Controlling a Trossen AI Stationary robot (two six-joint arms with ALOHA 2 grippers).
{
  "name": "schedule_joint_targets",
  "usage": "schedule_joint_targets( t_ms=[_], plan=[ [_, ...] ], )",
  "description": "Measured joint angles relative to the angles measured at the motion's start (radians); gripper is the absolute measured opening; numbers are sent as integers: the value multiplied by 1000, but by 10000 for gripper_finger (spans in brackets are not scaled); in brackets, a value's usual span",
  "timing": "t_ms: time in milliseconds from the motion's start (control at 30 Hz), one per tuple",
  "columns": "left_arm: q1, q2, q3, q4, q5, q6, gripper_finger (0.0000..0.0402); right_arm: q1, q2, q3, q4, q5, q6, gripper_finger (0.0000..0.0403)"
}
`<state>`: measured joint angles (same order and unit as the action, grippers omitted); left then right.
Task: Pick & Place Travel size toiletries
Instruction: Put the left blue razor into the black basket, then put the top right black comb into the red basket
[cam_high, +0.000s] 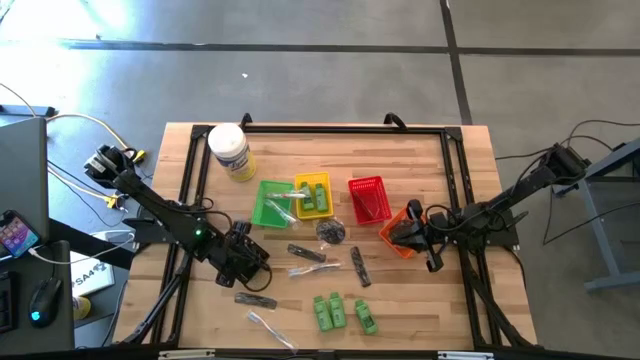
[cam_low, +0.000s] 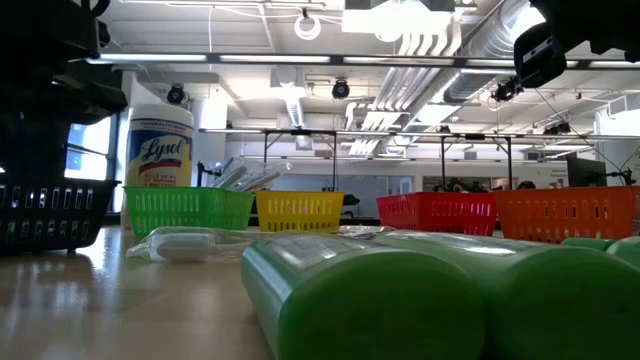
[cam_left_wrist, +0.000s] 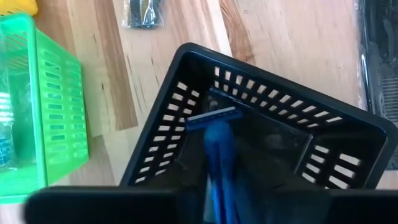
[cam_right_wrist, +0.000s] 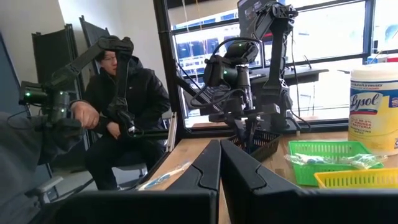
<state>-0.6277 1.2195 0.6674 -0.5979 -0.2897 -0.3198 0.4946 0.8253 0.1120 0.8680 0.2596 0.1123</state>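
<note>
L gripper hung over black basket w/ blue razor inside; grip can't tell. R gripper pinched closed at 3 o'clock.

The table is pale, streaked wood with a black frame. On it stand a bright green basket, a yellow basket, a red basket and an orange basket, all slotted. The black basket has a grid of slots and holds a blue razor. The white jar wears a yellow label with blue lettering. The little bottles are bright green. Both arms are dark.
</note>
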Motion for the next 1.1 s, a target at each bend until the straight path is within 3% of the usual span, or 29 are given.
schedule_joint_targets(
  t_ms=[200,400,567,667,800,933,1100],
  plan=[
    [0,1,0,-1,-5,-44,143,0,0,0,0,-1,0,2],
    [-1,-18,38,-66,-11,-70,184,0,0,0,0,-1,0,2],
    [-1,-107,94,47,-95,116,189,0,0,0,0,-1,-9,2],
    [0,-203,60,247,-115,318,172,0,0,0,1,1,-28,2],
    [65,-341,-74,484,-27,518,101,0,0,0,2,2,-34,2],
    [166,-511,-248,666,1,526,14,0,0,0,2,0,-34,2],
    [271,-734,-444,844,14,517,13,0,2,0,0,2,-57,2]
  ],
)
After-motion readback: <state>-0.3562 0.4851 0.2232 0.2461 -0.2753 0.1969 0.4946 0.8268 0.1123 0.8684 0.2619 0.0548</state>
